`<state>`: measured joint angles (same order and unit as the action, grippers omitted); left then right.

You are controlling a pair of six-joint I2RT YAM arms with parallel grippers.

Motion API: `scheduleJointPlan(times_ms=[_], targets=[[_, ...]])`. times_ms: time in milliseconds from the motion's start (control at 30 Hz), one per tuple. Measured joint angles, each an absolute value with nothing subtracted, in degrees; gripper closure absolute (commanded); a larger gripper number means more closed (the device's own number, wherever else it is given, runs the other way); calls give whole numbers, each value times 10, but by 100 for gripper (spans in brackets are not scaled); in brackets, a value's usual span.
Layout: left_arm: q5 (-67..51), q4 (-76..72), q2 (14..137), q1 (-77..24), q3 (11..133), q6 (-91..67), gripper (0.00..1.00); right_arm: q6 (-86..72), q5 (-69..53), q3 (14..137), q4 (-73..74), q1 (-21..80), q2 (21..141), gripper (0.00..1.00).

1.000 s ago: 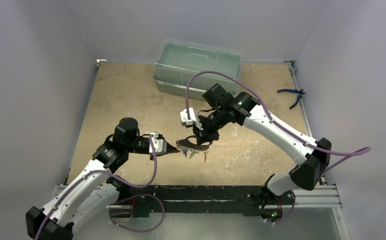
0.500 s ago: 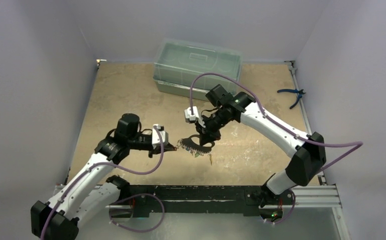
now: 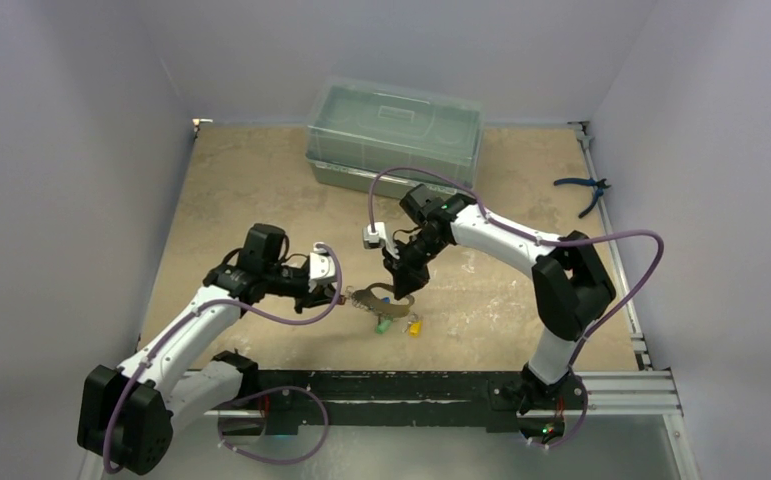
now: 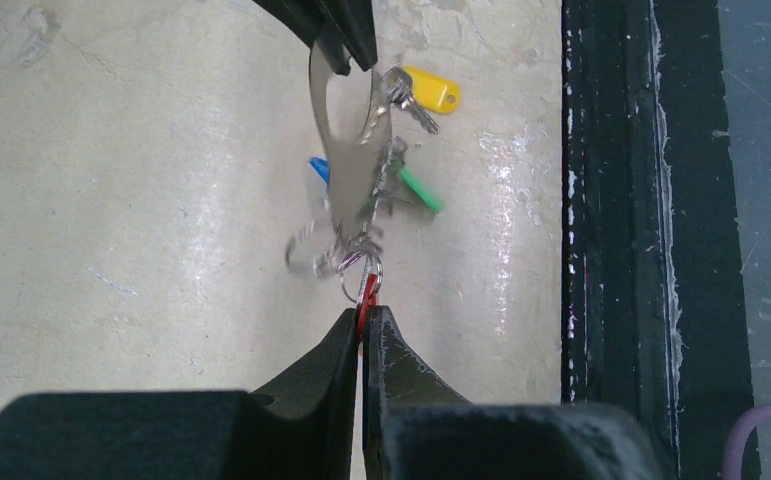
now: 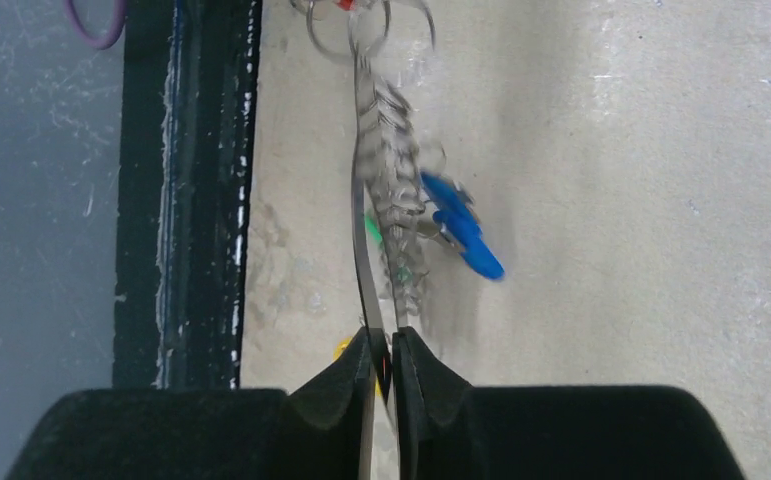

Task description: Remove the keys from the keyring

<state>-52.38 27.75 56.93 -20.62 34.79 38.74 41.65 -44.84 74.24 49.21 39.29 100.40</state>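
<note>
Grey metal holder first: find the keyring strung edge-on between the two grippers, at lower centre of the top view, low over the table. Contact between the hanging keys and the table: unclear. Held at one end, top of the left wrist frame, by the right gripper, fingers starting to open on the holder. Pinched at the other end by the left gripper, fingertips pressed together on a red key at the small ring. Dangling beside the holder: a yellow key, a green key and a blue key. Could go wrong by slipping, with thin red plastic held only at the very tips and likely to pop free under a harder pull. Could equally drag the whole bunch along instead of threading the key off the ring, or snag on neighbouring keys. Seen clearly from the left wrist alone: the red piece in the pinch, too small in the top view and cut off at the upper edge of the right wrist frame. Shown only from above: a translucent green box at top centre and blue-handled pliers at the right.
</note>
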Motion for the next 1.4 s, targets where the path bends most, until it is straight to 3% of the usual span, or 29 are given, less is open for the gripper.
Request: scheduleJointPlan(times_ms=[133, 267, 633, 1100, 1400], targets=[[-522, 277, 569, -206, 343, 387, 100, 389, -450, 724, 458, 388, 1004, 57], [-520, 278, 570, -206, 342, 401, 100, 360, -459, 704, 416, 386, 1004, 46], [-485, 364, 587, -206, 370, 612, 100, 320, -494, 731, 332, 381, 995, 47], [-416, 524, 596, -220, 471, 1076, 100, 324, -552, 814, 307, 378, 1029, 44], [-408, 606, 585, -243, 581, 1167, 100, 346, -570, 837, 335, 383, 1021, 44]])
